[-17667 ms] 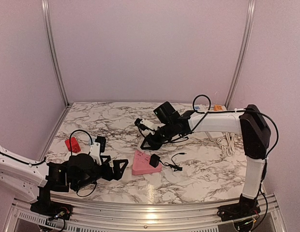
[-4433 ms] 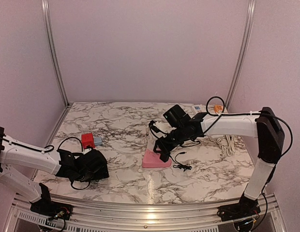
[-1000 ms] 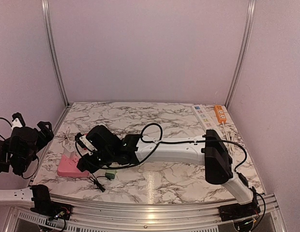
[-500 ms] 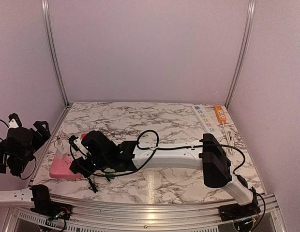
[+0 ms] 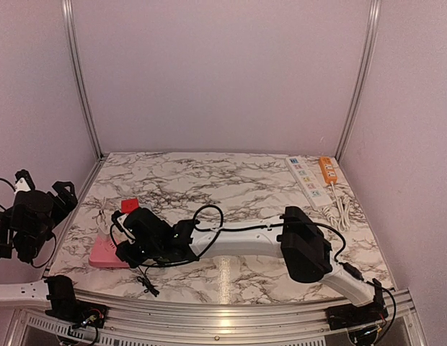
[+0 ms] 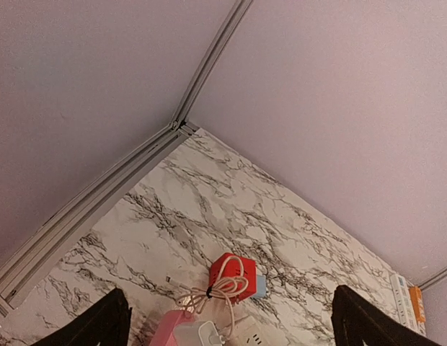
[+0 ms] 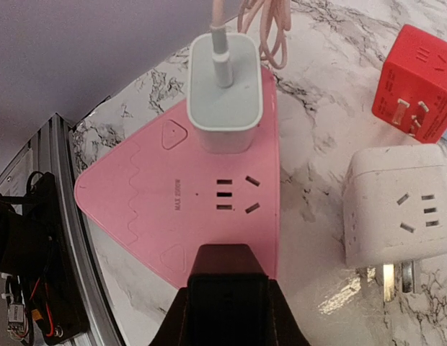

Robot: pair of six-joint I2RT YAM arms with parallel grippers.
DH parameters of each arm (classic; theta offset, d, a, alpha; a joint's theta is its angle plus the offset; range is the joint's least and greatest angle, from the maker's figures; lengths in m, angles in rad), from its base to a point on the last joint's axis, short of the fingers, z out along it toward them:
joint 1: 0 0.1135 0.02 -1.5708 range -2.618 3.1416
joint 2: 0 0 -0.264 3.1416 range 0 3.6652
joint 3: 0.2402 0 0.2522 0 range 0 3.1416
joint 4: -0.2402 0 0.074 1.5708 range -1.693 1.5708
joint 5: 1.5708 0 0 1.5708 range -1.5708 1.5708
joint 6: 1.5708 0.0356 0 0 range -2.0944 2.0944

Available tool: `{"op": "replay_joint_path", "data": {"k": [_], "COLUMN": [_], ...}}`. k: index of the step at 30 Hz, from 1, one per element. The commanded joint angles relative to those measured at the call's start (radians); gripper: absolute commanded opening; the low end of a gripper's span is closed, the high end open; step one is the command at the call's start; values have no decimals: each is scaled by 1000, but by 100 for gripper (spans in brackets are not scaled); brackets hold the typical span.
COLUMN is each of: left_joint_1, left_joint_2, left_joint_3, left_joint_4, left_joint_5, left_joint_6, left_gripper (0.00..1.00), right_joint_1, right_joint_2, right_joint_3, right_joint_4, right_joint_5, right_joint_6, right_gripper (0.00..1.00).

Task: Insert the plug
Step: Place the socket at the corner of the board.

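Note:
The pink triangular power strip (image 7: 202, 209) lies at the table's front left corner (image 5: 102, 254), with a white charger (image 7: 225, 94) plugged into its far socket. My right gripper (image 7: 229, 317) is shut on the black plug (image 7: 229, 263), which stands on the strip's near end, just short of a free socket (image 7: 234, 196). Its prongs are hidden, so I cannot tell how deep it sits. In the top view the right gripper (image 5: 133, 244) reaches far left, and the plug's black cable (image 5: 145, 280) trails toward the front edge. My left gripper (image 5: 45, 186) hangs raised at the far left, open and holding nothing.
A red cube adapter (image 7: 417, 81) and a white cube adapter (image 7: 398, 205) sit right beside the pink strip. The table's metal rail (image 7: 61, 216) runs close on the left. White (image 5: 304, 176) and orange (image 5: 327, 169) power strips lie at the back right.
My right arm has shifted well to the left and nearer with the plug and the pink strip under it. The left arm has risen and moved further left.

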Motion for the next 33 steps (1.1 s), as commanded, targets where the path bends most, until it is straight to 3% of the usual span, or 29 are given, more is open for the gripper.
{"op": "replay_joint_path", "data": {"k": [1, 12, 25, 33], "left_joint_1": [4, 4, 4, 4], "left_joint_2": [17, 29, 64, 164], "left_joint_3": [-32, -72, -97, -97], "left_joint_4": [-25, -23, -4, 11], "left_joint_5": [10, 28, 43, 116], "left_joint_6": [-31, -61, -48, 16], "left_gripper": [99, 99, 99, 99], "right_joint_1": [-1, 1, 8, 7], "right_joint_2": [9, 12, -36, -249], "right_joint_3": [61, 67, 68, -176], "right_joint_4": [54, 65, 64, 91], "right_joint_5": [55, 37, -48, -74], "right_joint_6": [3, 1, -30, -94], "right_gripper": [1, 24, 36, 51]}}
